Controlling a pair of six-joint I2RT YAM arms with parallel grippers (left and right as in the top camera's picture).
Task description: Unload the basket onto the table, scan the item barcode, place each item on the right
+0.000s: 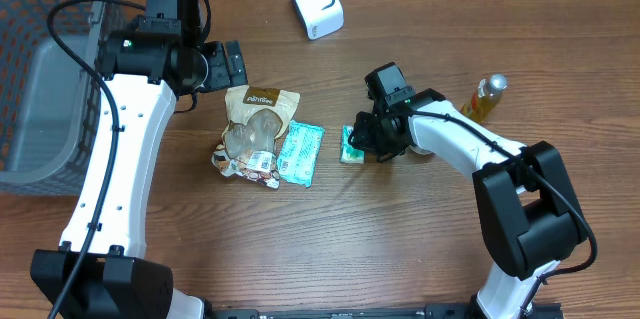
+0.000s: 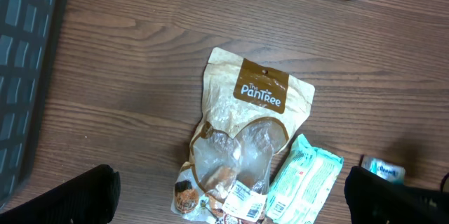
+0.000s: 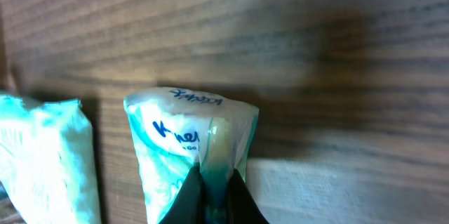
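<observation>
**Right of the pouch [image 1: 258, 124]: thin pinch on the pack [image 3: 184, 143]**

Just right of the pouch, the right claw [image 3: 215, 194] was clamped on a fold of the pack's film only. On a lift, that slick film could slip or tear. Above the pouch, the left claw [image 1: 228, 64] hung wide apart. The pouch read "PanTree"; the pack's blue script was only partly legible.

tissue pack [image 3: 175, 140]: glossy crinkled plastic film. my right fingertips [image 3: 188, 201]: matt black. table [image 1: 400, 249]: matt wood grain. pouch [image 2: 245, 104]: kraft paper, clear glossy window.
</observation>
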